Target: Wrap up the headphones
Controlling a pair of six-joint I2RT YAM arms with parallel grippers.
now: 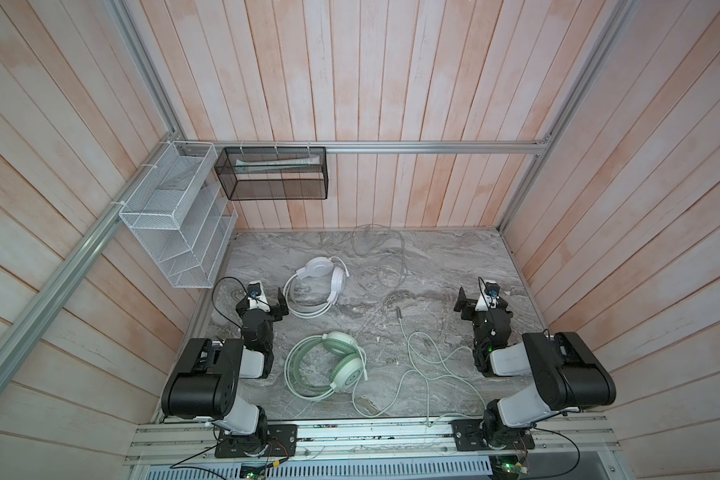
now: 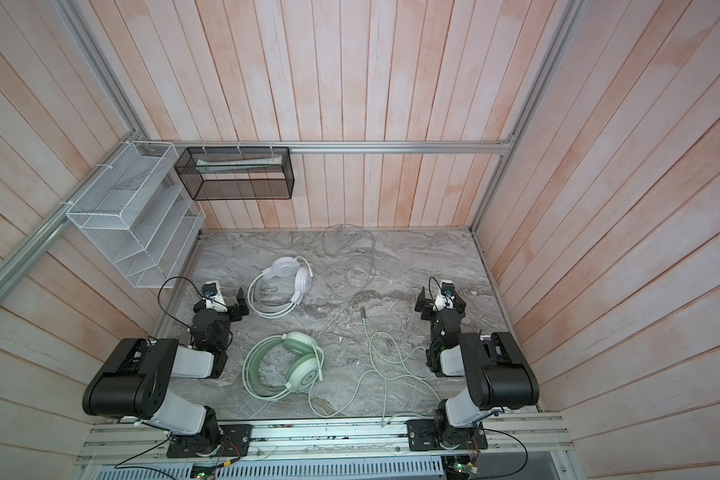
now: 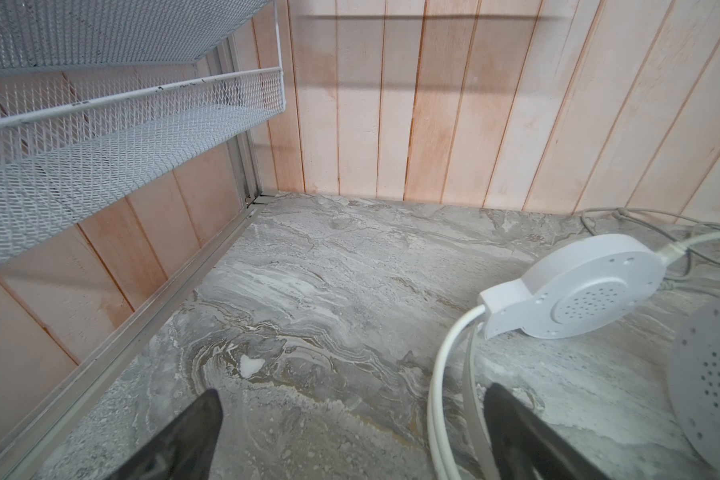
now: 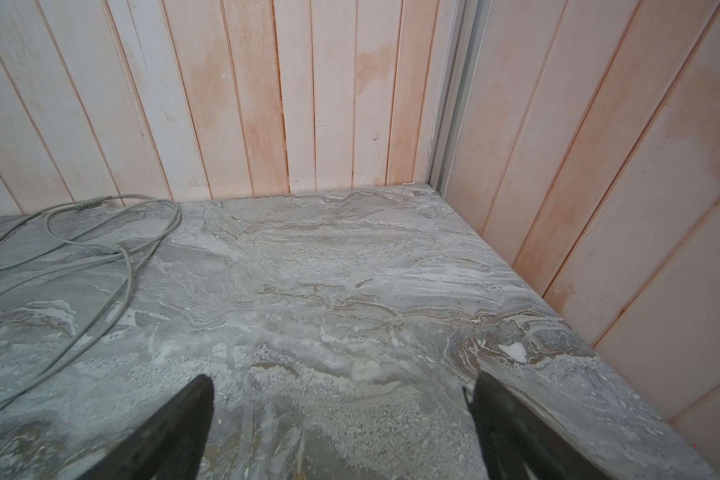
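Left claw: spread, empty, just beside white headphones band
Right claw: spread, empty
Handling: light, rigid cups; cables thin, floppy
Hold: likely cable near plug

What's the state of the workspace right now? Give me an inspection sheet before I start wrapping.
Surface: grey marbled tabletop, carrying only the headsets and their cables.
Job's things: white headphones toward the back, mint green headphones toward the front; both unwrapped.
Clutter: nothing seen.
End effectors: left end effector open beside the white headband; right end effector open over tabletop; neither holds anything.
Cables: grey cable looped loosely near the tabletop's back edge; mint cable sprawled toward the right arm.
Surroundings: white mesh rack and black mesh basket on plank walls.
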